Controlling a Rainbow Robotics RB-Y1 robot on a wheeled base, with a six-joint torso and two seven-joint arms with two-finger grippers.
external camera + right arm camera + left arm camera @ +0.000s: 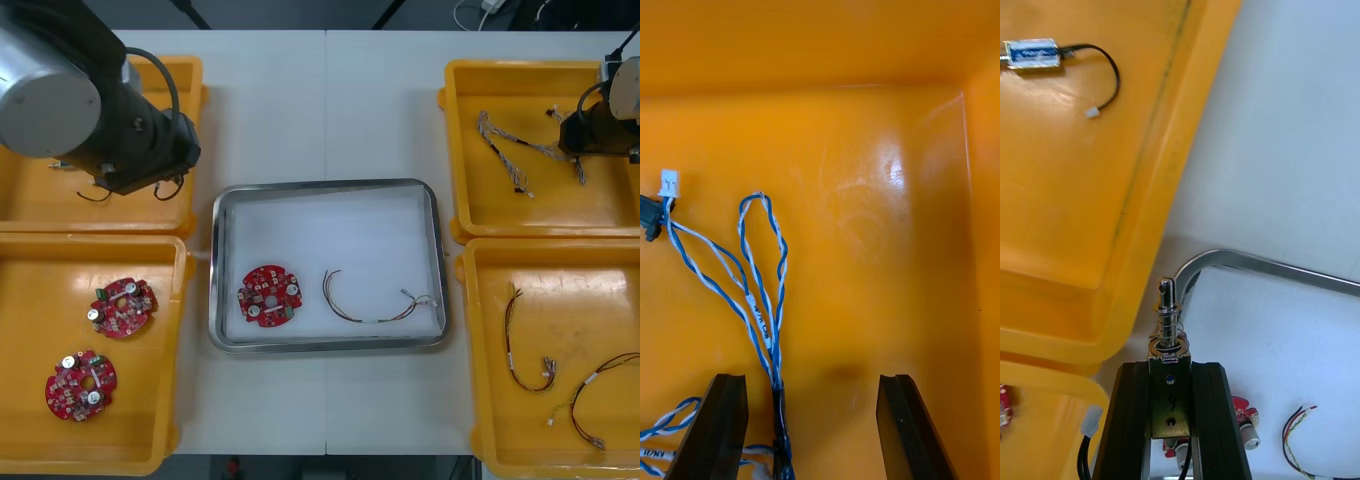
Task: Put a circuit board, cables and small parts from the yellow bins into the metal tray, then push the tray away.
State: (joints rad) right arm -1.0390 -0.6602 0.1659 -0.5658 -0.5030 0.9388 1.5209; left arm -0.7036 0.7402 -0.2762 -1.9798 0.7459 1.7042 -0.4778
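Part: small metal block with a spring-wound pin, pinched in the left gripper, above the table between the far left bin and the tray corner.
Tray contents: a board and a loose cable, probably red and yellow.
Right gripper: fingers spread, straddling a blue-white cable in the far right bin.
Near left bin: two more boards.
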